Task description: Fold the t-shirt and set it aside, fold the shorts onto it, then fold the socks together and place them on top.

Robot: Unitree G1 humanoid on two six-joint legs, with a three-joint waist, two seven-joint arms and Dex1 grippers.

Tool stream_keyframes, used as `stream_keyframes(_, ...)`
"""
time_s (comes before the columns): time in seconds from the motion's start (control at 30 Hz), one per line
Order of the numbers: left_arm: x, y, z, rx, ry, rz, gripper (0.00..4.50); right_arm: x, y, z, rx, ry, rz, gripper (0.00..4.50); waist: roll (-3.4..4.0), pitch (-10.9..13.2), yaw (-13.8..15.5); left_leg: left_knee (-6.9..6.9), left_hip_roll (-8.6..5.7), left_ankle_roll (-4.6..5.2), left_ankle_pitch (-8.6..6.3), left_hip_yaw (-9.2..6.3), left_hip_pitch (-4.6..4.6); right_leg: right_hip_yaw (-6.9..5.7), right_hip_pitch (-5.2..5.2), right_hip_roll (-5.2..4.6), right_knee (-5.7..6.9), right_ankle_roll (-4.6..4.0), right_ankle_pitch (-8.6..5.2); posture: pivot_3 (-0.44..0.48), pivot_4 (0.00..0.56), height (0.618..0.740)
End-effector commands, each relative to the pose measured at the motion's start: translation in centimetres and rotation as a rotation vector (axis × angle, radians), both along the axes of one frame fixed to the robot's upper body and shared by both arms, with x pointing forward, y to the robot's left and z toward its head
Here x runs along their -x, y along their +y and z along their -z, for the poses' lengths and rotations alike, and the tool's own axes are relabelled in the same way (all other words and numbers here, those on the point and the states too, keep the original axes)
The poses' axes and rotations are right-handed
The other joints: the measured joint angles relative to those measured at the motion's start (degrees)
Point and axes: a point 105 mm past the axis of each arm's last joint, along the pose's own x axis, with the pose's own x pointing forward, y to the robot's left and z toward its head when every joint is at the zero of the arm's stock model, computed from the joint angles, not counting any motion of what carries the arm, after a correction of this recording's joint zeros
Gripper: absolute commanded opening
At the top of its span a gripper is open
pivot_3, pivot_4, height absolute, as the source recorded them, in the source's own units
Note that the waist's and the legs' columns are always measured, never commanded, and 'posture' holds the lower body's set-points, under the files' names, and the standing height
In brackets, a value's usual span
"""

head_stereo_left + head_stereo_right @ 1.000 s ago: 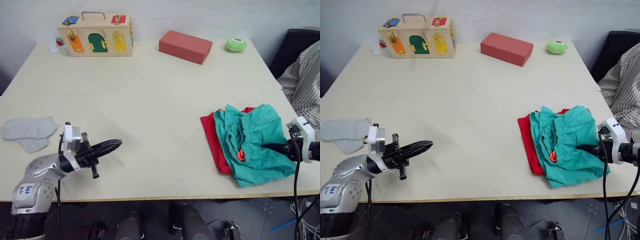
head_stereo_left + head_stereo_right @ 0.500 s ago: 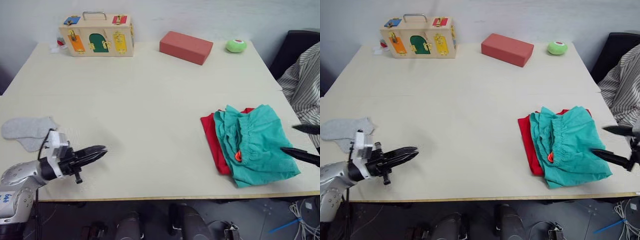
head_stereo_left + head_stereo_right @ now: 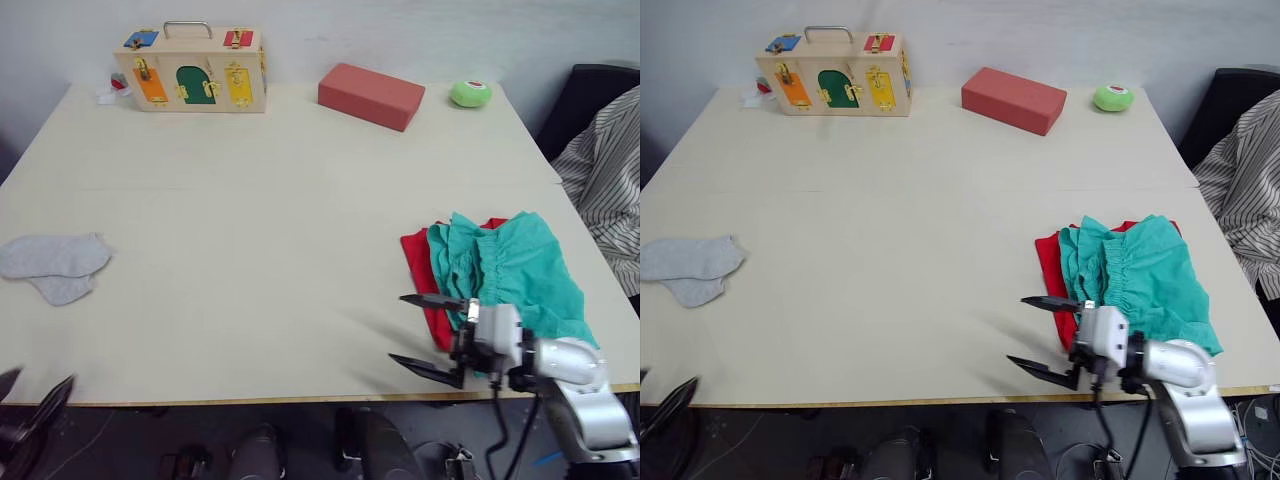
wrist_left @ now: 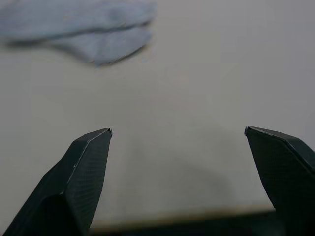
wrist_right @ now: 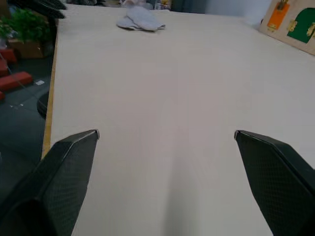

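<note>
The teal shorts [image 3: 515, 275] lie folded on the red t-shirt [image 3: 417, 258] at the table's right front, with a strip of red showing along the pile's left side. Both grey socks [image 3: 52, 265] lie flat and overlapping near the left edge, and also appear in the left wrist view as socks [image 4: 83, 27]. My right gripper [image 3: 397, 328] hovers open just left of the pile by the front edge, pointing left and holding nothing. At the near-left corner my left gripper [image 4: 178, 131] is spread open over bare table, well short of the socks.
Along the far edge stand a wooden latch box [image 3: 190, 70], a red block [image 3: 371, 94] and a green ball [image 3: 470, 93]. A striped cloth [image 3: 605, 170] and a black chair [image 3: 590, 85] are beside the table's right side.
The right gripper opened, came off the shorts and swung left in front of the pile. The left gripper drew back to the near-left corner and opened.
</note>
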Motion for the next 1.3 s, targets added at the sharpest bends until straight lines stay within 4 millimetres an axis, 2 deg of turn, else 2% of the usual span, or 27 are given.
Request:
stream_keyframes(0.03,3.0,1.8,-0.4,0.026,-0.024,-0.182,4.49,0.6,0.9,-1.1,-0.014,-0.057,-0.011,4.5,-0.05,-0.03,0.27,0.01,-0.04,0.0,-0.01,-0.03,0.01,-0.04,0.04,-0.06,-0.02,0.0,0.0,0.0,0.15,0.74)
stream_keyframes(0.13,3.4,2.1,-0.3,0.067,-0.049,-0.252,4.49,0.5,1.0,-1.2,-0.025,-0.063,-0.005,4.5,-0.17,-0.11,0.67,0.0,-0.04,0.01,-0.01,-0.15,0.05,-0.16,0.26,-0.08,-0.26,-0.01,-0.01,0.0,0.15,0.74)
stream_keyframes(0.2,2.6,2.1,-0.7,0.069,-0.076,-0.252,4.49,0.5,1.0,-1.2,-0.03,-0.058,-0.01,4.5,-0.04,-0.04,0.89,-0.07,-0.02,0.03,-0.01,-0.28,0.05,-0.27,0.52,-0.07,-0.42,0.0,0.0,0.0,0.15,0.74)
stream_keyframes(0.23,2.0,2.2,-1.0,0.062,-0.092,-0.244,4.49,0.5,1.0,-1.2,-0.032,-0.052,-0.005,4.5,-0.02,-0.02,0.84,-0.12,-0.13,0.11,0.04,-0.76,0.01,-0.71,0.86,-0.22,-0.64,0.02,0.0,0.0,0.15,0.74)
stream_keyframes(0.3,0.0,2.2,-2.3,0.032,-0.142,-0.204,4.49,0.6,0.8,-1.3,-0.046,-0.038,0.008,4.5,0.06,-0.02,0.78,0.01,-0.27,0.38,0.22,-1.64,0.06,-1.64,1.34,-0.49,-0.71,0.11,-0.02,0.0,0.15,0.74)
stream_keyframes(0.4,-2.1,2.2,-3.5,-0.016,-0.165,-0.151,4.49,0.8,0.7,-1.5,-0.042,-0.033,0.007,4.5,-0.14,-0.14,1.48,0.02,-0.18,0.31,0.19,-1.64,0.0,-1.67,1.27,-0.39,-0.62,-0.01,-0.11,0.0,0.15,0.74)
stream_keyframes(0.5,-6.3,1.8,-5.4,-0.11,-0.122,-0.006,4.49,1.8,0.5,-2.6,-0.068,-0.042,-0.027,4.5,-0.13,-0.13,1.91,0.03,-0.19,0.29,0.18,-1.63,0.01,-1.67,1.27,-0.4,-0.58,-0.03,-0.12,0.0,0.15,0.74)
stream_keyframes(0.57,-7.8,1.6,-5.9,-0.146,-0.09,0.052,4.49,2.4,0.6,-3.1,-0.083,-0.039,-0.05,4.5,-0.07,-0.11,2.08,0.04,-0.19,0.23,0.18,-1.61,0.04,-1.67,1.28,-0.39,-0.54,-0.04,-0.12,0.0,0.15,0.74)
stream_keyframes(0.6,-9.2,1.5,-6.0,-0.202,-0.025,0.114,4.49,2.7,0.7,-3.5,-0.093,-0.033,-0.056,4.5,-0.01,-0.12,1.98,0.02,-0.18,0.23,0.18,-1.59,0.06,-1.65,1.28,-0.39,-0.55,-0.05,-0.11,0.0,0.15,0.74)
stream_keyframes(0.7,-12.4,1.8,-6.2,-0.296,0.134,0.2,4.49,3.1,1.1,-4.0,-0.096,-0.024,-0.075,4.5,0.07,-0.08,1.56,-0.02,-0.18,0.25,0.19,-1.49,0.09,-1.58,1.24,-0.39,-0.54,-0.05,-0.11,0.0,0.15,0.74)
stream_keyframes(0.73,-13.3,1.9,-6.1,-0.265,0.165,0.211,4.49,2.9,1.4,-4.1,-0.098,-0.03,-0.076,4.5,0.08,-0.08,1.52,-0.04,-0.18,0.24,0.19,-1.47,0.1,-1.57,1.24,-0.39,-0.52,-0.05,-0.11,0.0,0.15,0.74)
stream_keyframes(0.87,-15.7,2.1,-4.8,-0.277,0.303,0.274,4.49,2.3,2.0,-4.4,-0.107,-0.037,-0.074,4.5,0.12,-0.07,0.87,-0.17,-0.18,0.21,0.26,-1.3,0.08,-1.43,1.07,-0.35,-0.46,-0.05,-0.11,0.0,0.15,0.74)
stream_keyframes(1.0,-18.2,1.8,-4.0,-0.235,0.336,0.32,4.49,2.1,2.0,-4.5,-0.103,-0.038,-0.067,4.5,0.08,-0.09,1.32,-0.21,-0.22,-0.16,0.45,-0.97,-0.15,-1.32,0.6,-0.32,-0.12,-0.09,-0.15,0.0,0.15,0.74)
stream_keyframes(1.13,-20.1,1.3,-3.7,-0.241,0.333,0.348,4.49,1.9,1.9,-4.4,-0.094,-0.039,-0.052,4.5,0.11,-0.07,1.59,-0.07,-0.26,-0.02,0.41,-0.78,-0.03,-1.27,0.63,-0.34,0.02,-0.07,-0.16,0.0,0.15,0.74)
stream_keyframes(1.23,-21.0,0.8,-3.5,-0.247,0.336,0.378,3.92,1.8,1.8,-4.4,-0.09,-0.038,-0.045,4.5,0.11,-0.07,1.76,0.16,-0.28,0.17,0.4,-0.76,0.02,-1.16,0.64,-0.4,0.29,-0.01,-0.12,0.0,0.15,0.74)
stream_keyframes(1.3,-21.3,0.4,-3.2,-0.238,0.347,0.407,3.34,1.8,1.8,-4.3,-0.089,-0.036,-0.039,4.5,0.11,-0.07,1.91,0.27,-0.27,0.17,0.42,-0.77,0.07,-1.13,0.66,-0.41,0.45,-0.01,-0.12,0.0,0.15,0.74)
